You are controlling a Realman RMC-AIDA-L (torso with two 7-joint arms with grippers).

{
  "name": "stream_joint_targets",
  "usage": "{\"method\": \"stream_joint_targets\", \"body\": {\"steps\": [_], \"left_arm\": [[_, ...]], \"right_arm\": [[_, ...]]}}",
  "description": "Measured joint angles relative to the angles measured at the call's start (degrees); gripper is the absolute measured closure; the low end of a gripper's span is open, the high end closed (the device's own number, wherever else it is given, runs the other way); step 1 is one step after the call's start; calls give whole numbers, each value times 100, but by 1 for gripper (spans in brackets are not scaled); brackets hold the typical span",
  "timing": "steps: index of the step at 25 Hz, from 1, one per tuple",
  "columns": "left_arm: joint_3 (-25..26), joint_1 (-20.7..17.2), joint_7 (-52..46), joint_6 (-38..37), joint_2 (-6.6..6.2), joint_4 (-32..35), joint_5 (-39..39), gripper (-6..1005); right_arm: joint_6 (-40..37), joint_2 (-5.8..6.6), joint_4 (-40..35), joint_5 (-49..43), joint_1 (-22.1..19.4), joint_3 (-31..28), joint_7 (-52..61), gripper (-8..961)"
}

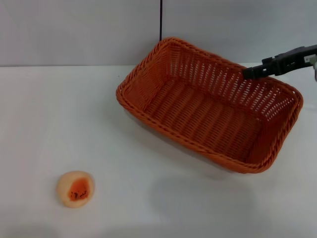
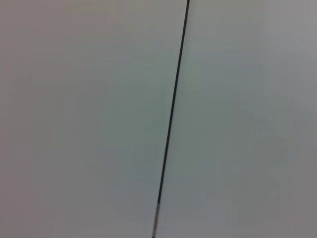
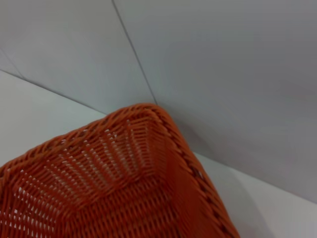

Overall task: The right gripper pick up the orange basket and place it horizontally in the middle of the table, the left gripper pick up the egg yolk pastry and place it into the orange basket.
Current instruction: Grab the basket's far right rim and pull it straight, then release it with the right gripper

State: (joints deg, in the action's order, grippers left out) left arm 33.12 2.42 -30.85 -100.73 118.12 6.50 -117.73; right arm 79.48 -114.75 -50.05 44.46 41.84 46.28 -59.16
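Note:
The orange basket (image 1: pixel 208 114) rests at an angle on the right half of the white table (image 1: pixel 49 124), with a faint shadow under it. My right gripper (image 1: pixel 249 73) reaches in from the right edge and is open at the basket's far rim. One basket corner (image 3: pixel 109 188) fills the right wrist view, where the fingers do not show. The egg yolk pastry (image 1: pixel 75 188) lies alone near the front left of the table, orange-red patch up. My left gripper is out of view; its wrist camera shows only wall.
A grey wall (image 1: pixel 74 29) with a thin dark vertical seam (image 1: pixel 161 20) stands behind the table. Bare tabletop lies between the pastry and the basket.

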Motion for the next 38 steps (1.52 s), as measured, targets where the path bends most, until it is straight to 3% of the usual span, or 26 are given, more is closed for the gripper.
{"method": "stream_joint_targets", "body": {"steps": [13, 28, 38], "left_arm": [[-122, 13, -52, -294, -9, 3, -5, 187], [-122, 49, -61, -404, -9, 10, 5, 187], [-130, 48, -35, -412, -2, -2, 1, 187]], "right_arm": [[-769, -64, 811, 329, 44, 71, -716, 273], [-811, -64, 944, 101, 96, 167, -636, 304], [-815, -95, 908, -26, 73, 221, -623, 477]]}}
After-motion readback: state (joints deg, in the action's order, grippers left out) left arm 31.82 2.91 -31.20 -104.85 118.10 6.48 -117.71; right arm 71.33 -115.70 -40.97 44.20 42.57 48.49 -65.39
